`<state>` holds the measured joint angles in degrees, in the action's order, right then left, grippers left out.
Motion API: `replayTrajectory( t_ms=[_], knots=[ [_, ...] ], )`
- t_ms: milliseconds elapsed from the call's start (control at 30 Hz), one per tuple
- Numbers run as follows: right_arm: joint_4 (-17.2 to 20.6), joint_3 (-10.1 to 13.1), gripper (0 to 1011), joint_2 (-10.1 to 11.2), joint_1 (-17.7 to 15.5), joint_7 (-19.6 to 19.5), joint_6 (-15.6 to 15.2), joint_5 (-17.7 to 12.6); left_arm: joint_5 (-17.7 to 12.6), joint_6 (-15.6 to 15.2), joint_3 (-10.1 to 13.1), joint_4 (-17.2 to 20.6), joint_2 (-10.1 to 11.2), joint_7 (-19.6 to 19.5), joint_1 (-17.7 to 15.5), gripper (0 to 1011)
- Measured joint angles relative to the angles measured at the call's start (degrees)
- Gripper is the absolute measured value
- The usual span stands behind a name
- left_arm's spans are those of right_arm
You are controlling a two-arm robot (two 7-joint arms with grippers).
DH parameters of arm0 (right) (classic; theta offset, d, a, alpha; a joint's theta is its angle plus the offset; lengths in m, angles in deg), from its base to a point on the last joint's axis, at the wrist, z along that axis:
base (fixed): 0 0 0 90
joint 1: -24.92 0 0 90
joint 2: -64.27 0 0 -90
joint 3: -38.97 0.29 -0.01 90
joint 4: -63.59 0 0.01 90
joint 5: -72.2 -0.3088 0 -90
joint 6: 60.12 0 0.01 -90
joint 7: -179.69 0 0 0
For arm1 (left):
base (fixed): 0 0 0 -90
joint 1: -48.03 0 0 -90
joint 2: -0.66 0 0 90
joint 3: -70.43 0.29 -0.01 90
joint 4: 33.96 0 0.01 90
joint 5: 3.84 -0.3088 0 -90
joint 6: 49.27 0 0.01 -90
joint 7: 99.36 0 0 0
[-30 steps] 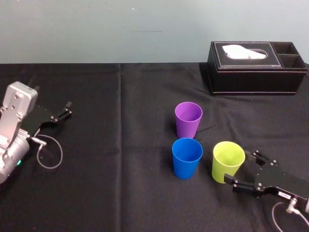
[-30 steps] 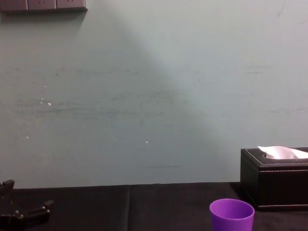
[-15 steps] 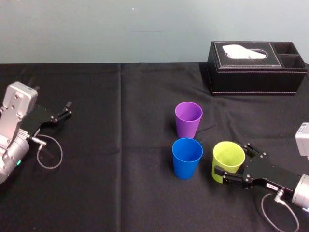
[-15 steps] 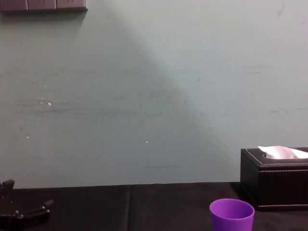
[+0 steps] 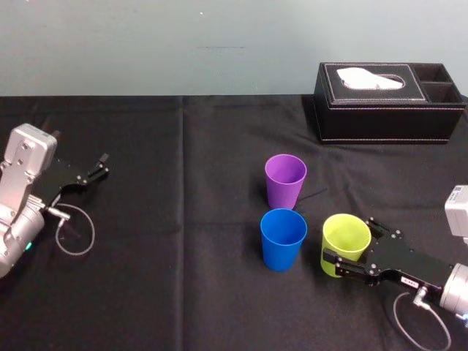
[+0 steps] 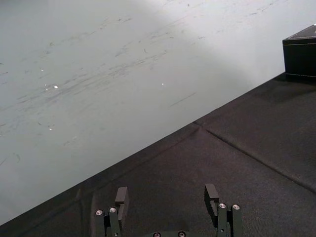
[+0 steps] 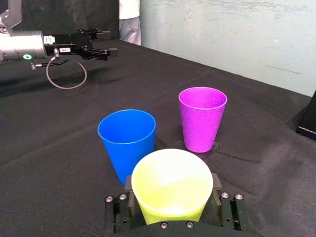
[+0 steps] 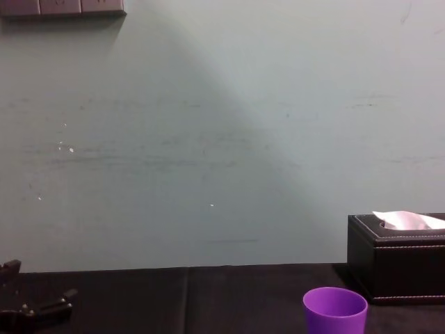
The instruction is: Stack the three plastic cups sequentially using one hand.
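Two grippers are seen over a black cloth (image 5: 183,292) that covers the table. At the far left, the left gripper (image 5: 102,165) is held low above the cloth, well apart from the cups, with its fingers (image 6: 121,195) spread wide and nothing between them; in the chest view it is caught at the lower left corner (image 8: 42,306), and in the right wrist view it is seen far off (image 7: 103,43). Right of the middle, the three cups are set upright on the cloth, mouths up. The blue cup (image 5: 283,238) is placed nearer the robot, and the purple cup (image 5: 285,180) is found just behind it, the two near each other but apart. In the chest view only the upper part of the purple cup (image 8: 334,310) is shown. Just to the right of the blue cup, and beside it without touching, the yellow-green cup (image 5: 345,243) is stood on the cloth. It is flanked by the right gripper (image 5: 349,241), which is brought in low from the right: the fingers (image 7: 129,185) are spread wide, one on each side of the cup, close against its wall. Farther back and to the right, a black box (image 5: 387,110) with a white tissue in its top is placed against the wall, well apart from the cups.
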<state>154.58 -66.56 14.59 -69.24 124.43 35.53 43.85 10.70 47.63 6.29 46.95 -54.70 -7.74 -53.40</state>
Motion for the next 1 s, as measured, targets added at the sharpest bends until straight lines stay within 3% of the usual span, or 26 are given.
replayTrajectory(
  t_ms=[167,267,1000],
  knots=[
    [0.0,0.0,776,0.0,0.0,0.0,0.0,0.0,0.0,0.0,0.0,0.0,0.0,0.0,0.0,1011],
    [0.0,0.1,757,0.0,0.0,0.0,0.0,-0.1,0.0,0.0,0.0,0.0,0.0,0.0,0.0,1011],
    [0.5,0.3,738,0.1,-0.4,-0.5,-0.2,-0.1,0.0,0.0,0.0,0.0,0.0,0.0,0.0,1011]
  ],
)
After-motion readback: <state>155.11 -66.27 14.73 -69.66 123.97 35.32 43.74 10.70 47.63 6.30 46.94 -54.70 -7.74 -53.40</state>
